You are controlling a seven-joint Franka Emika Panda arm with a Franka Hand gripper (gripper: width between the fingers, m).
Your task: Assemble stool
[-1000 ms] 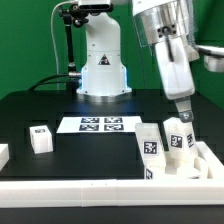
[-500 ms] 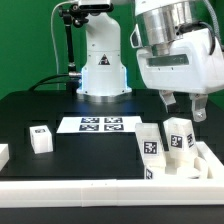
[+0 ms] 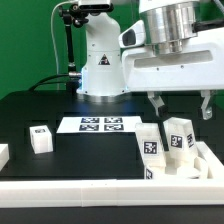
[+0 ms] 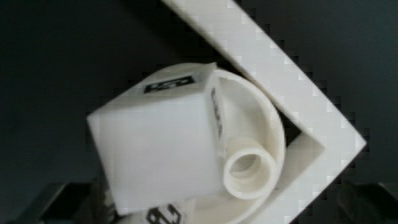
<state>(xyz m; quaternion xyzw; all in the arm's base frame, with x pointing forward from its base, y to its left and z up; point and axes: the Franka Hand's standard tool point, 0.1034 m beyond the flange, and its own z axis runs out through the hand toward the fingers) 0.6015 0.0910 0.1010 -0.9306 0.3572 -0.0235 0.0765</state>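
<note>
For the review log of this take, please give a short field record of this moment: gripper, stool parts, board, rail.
gripper: open wide, holding nothing, above the leg blocks
leg blocks: upright, tagged, clustered at the exterior view's right
seat disc: lies in the rail's corner, partly hidden by a leg block
lone leg: stands apart at the exterior view's left
marker board: flat in front of the arm's base
rail: runs along the table's near edge
</note>
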